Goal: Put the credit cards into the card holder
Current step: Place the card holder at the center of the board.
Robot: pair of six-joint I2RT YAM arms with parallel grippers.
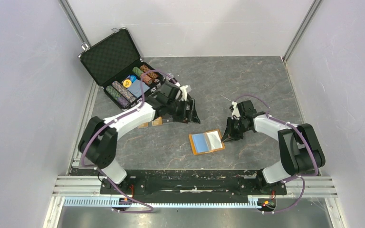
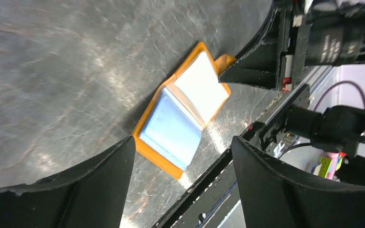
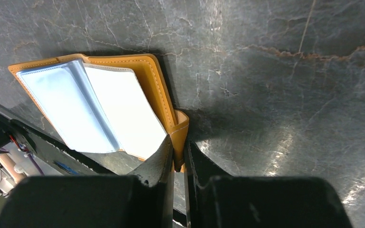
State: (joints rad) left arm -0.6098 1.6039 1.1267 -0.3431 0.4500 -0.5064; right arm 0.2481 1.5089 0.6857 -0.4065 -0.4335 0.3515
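Observation:
The orange card holder (image 1: 206, 141) lies open on the table, its light blue lining facing up (image 2: 173, 126) (image 3: 90, 107). My right gripper (image 3: 178, 148) (image 1: 229, 135) is shut on the holder's orange tab at its right edge. My left gripper (image 1: 190, 113) (image 2: 183, 142) hangs open and empty above the table, up and left of the holder. Two gold-tan credit cards (image 1: 150, 123) lie on the table beside the left forearm, partly hidden by it.
An open black foam-lined case (image 1: 109, 54) with stacks of chips stands at the back left. The arms' black base rail (image 1: 190, 183) runs along the near table edge, close to the holder. White walls enclose the table on three sides.

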